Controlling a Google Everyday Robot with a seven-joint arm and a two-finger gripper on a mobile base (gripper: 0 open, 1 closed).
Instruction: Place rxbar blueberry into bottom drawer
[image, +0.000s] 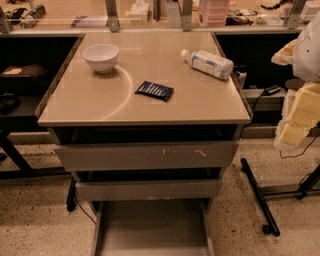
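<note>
The rxbar blueberry (154, 90), a small flat dark wrapper with pale lettering, lies on the tan top of the drawer cabinet (100, 107), near its middle. The bottom drawer (150, 227) is pulled out at floor level, and its flat grey floor is bare. My gripper (296, 117) shows as pale yellowish and white parts at the right edge of the view. It is beside the cabinet's right side, well apart from the bar, and holds nothing that I can see.
A white bowl (101, 57) stands at the back left of the top. A clear plastic bottle with a white label (207, 63) lies at the back right. Two grey-fronted drawers (145, 156) sit above the open one. A black stand leg (257, 195) lies on the floor at the right.
</note>
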